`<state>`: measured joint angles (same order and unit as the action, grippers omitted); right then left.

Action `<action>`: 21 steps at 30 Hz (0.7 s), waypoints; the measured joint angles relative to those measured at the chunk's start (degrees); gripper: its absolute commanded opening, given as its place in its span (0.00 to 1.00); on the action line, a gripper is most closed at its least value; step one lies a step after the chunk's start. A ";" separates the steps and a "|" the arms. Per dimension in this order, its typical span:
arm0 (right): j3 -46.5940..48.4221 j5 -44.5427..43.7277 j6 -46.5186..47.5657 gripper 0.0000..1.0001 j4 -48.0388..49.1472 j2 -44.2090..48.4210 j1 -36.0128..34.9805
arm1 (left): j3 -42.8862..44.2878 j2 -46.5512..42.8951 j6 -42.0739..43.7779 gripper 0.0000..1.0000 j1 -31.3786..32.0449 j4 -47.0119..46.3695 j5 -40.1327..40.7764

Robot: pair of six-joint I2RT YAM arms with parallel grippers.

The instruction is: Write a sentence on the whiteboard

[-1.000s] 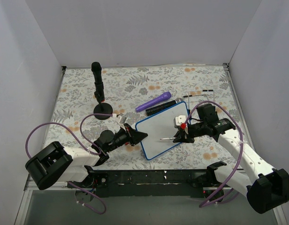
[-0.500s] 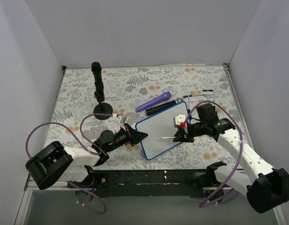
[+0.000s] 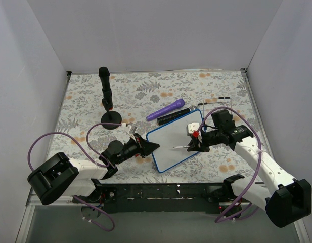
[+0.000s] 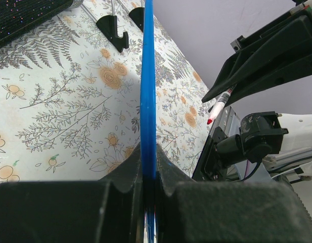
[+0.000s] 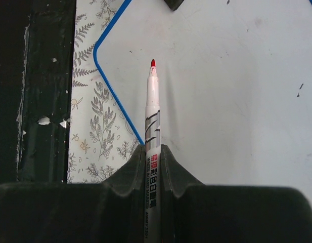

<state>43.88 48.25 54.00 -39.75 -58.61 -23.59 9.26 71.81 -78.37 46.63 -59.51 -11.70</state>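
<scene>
The whiteboard (image 3: 175, 140), white with a thin blue frame, is held tilted above the floral mat. My left gripper (image 3: 151, 147) is shut on its left edge, and the left wrist view shows the blue frame (image 4: 147, 91) edge-on between the jaws of that gripper (image 4: 148, 157). My right gripper (image 3: 195, 144) is shut on a white marker with a red tip (image 3: 182, 148), pointing left over the board's middle. In the right wrist view the marker (image 5: 152, 116) sits in my gripper (image 5: 153, 157) above the board (image 5: 221, 76). I cannot tell if the tip touches. No red sentence shows; the board bears only small dark specks.
A purple microphone (image 3: 166, 109) and a black oblong object (image 3: 171, 117) lie just beyond the board's far edge. A black stand with an upright post (image 3: 106, 96) is at the back left. Thin black hooks (image 3: 216, 99) lie at the back right. White walls enclose the mat.
The right wrist has shifted very slightly; the marker tip stays at nearly the same spot over the board. The left arm and the board have not moved.
</scene>
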 measured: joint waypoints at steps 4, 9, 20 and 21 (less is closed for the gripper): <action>1.51 -0.61 0.66 0.01 -0.83 -0.52 -0.07 | 0.00 0.00 -0.02 0.00 0.00 0.00 0.13; 3.06 -1.03 0.83 0.01 -0.87 -1.05 -0.70 | 0.00 0.00 -0.02 0.00 0.00 0.00 0.35; 4.72 -3.50 -0.09 0.01 -0.85 -3.28 -5.86 | 0.00 0.00 -0.04 0.00 0.00 0.00 0.39; 4.98 -3.78 -0.20 0.01 -0.85 -3.45 -6.36 | 0.00 0.00 -0.04 0.00 0.00 0.00 0.42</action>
<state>48.86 44.47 53.80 -40.60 -62.06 -29.95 9.26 71.81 -78.41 46.63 -59.51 -11.29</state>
